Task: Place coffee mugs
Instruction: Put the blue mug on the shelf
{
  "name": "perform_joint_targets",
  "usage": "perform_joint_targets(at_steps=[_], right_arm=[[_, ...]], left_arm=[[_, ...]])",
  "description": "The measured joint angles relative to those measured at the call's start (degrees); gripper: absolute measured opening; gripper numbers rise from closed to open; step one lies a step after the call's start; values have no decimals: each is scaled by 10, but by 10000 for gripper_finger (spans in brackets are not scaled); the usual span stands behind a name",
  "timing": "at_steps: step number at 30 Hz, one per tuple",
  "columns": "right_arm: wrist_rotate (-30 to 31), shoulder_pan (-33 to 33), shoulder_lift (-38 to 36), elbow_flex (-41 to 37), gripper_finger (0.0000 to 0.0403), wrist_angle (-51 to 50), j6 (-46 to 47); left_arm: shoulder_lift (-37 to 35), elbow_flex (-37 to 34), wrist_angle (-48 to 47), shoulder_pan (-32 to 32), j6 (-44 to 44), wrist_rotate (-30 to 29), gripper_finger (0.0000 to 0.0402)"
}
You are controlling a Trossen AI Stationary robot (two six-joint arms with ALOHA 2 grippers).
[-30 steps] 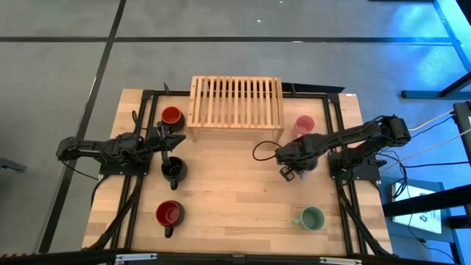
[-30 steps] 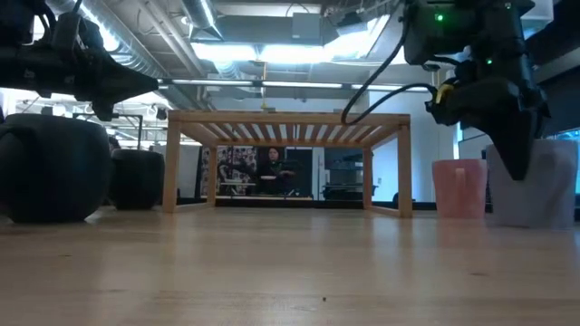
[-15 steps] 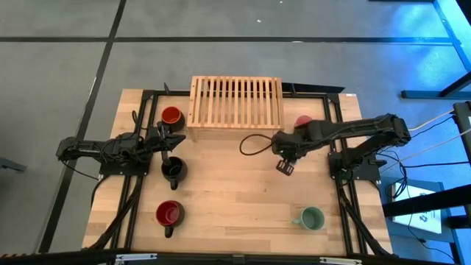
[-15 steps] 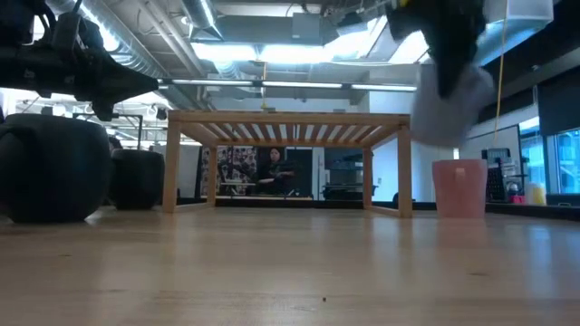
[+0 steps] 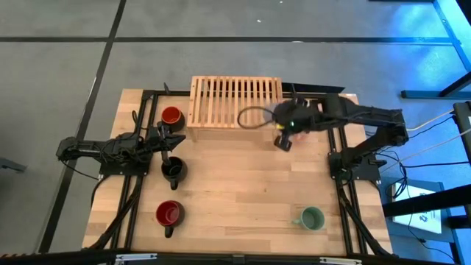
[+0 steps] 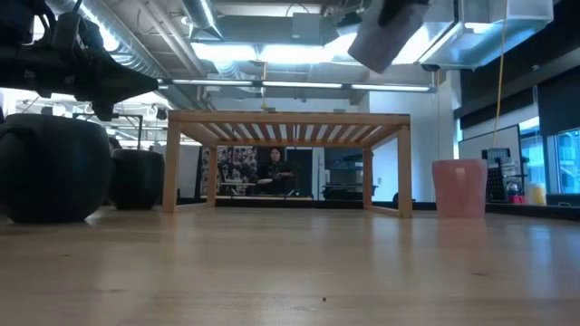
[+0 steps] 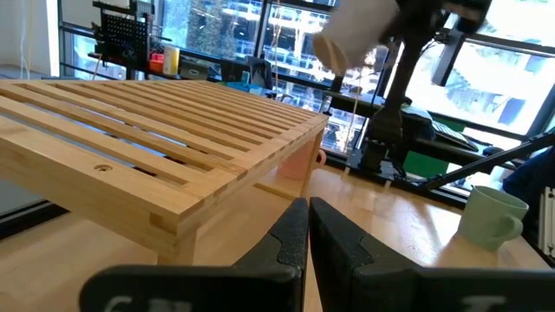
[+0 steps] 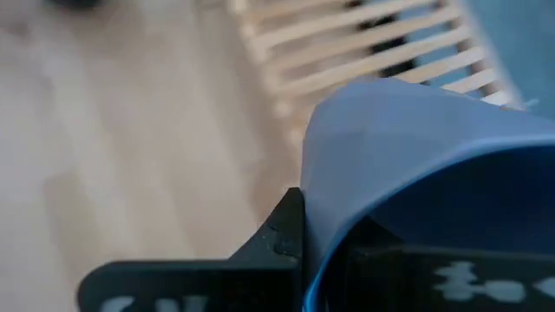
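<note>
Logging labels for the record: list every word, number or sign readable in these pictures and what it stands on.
None can be read.
Coffee mugs, such as the pink mug and green mug: plain, no print visible.
Wooden rack: no markings.
White marks at the right wrist picture's lower edge: too blurred to read.

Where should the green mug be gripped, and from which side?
Take the green mug by its rim wall, from straight above: it stands upright, mouth open. Its handle points to the left arm's side, so pinching the opposite wall seems safest. The right end effector holds the lavender mug near the rack's edge; the left end effector waits, shut, at the left.
</note>
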Motion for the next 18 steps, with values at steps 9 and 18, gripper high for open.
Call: perform_joint_targets(at_steps=[9, 18], right_arm=[[-21, -116, 83, 132, 2, -15, -105], [-153, -221, 155, 212, 2, -63, -115]], left_arm=[[0, 0, 0, 0, -4, 1, 7], [0, 0, 0, 0, -4, 4, 7]])
